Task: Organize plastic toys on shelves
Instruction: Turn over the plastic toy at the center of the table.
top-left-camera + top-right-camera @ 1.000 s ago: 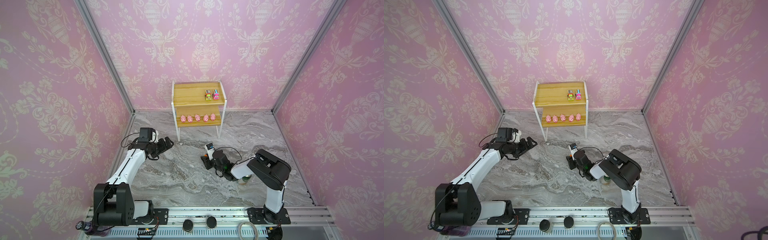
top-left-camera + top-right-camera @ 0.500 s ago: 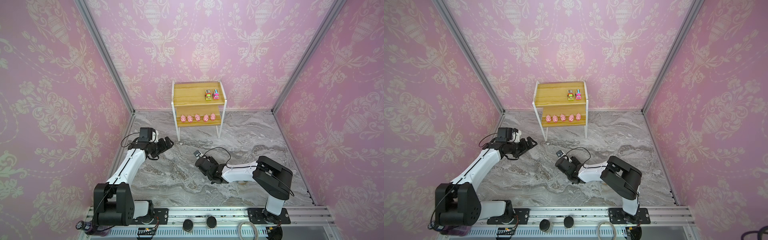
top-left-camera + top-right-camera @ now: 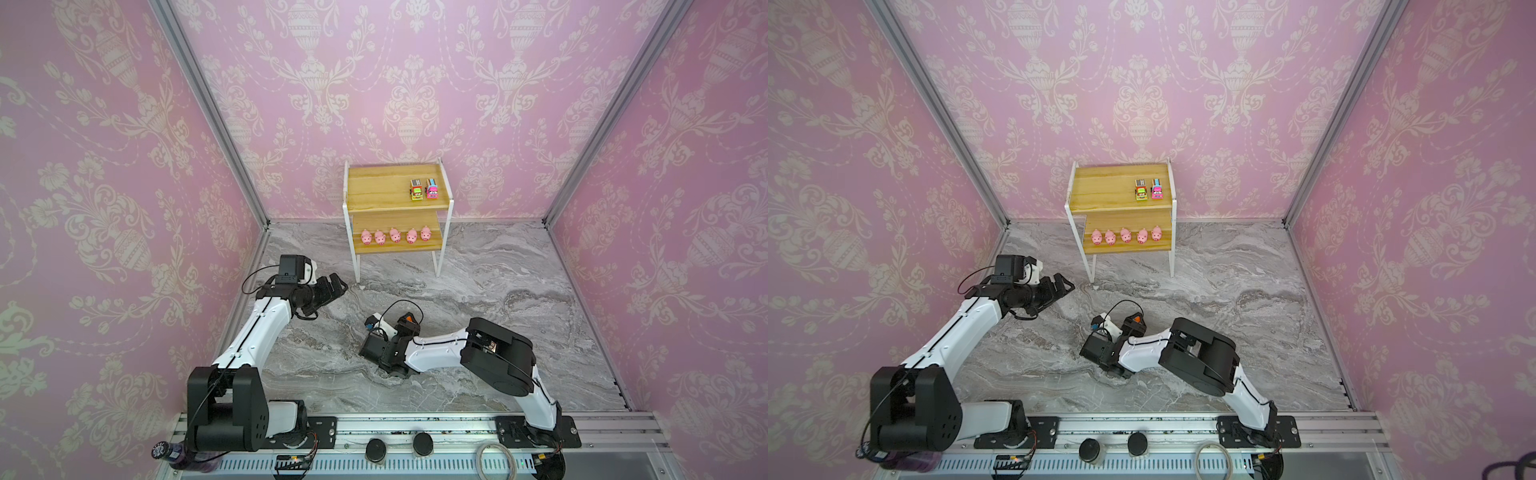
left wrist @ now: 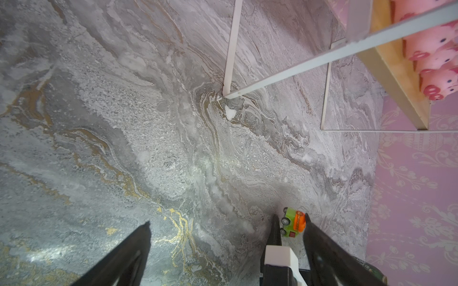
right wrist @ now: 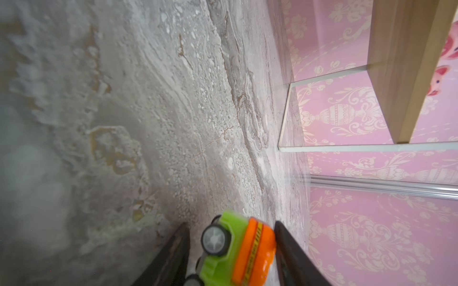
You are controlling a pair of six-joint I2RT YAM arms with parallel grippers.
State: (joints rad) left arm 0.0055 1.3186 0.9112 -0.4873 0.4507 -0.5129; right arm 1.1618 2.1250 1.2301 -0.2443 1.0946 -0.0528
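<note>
five pink pigs, three toy trucks, one two-tier wooden rack, two robot arms, one dark purple bottle, two black round knobs, one coiled cable

1. The orange-green truck carries a yellow printed strip across its orange back; the lettering is too blurred to read.
2. Faint pale marks on a finger of the left hand are too small to read.
3. No other writing is legible.

Surroundings: grey marbled tabletop, pink damask walls.
Dark purple bottle lies at the left front corner, below the front rail; two black round knobs sit side by side mid-rail.
</note>
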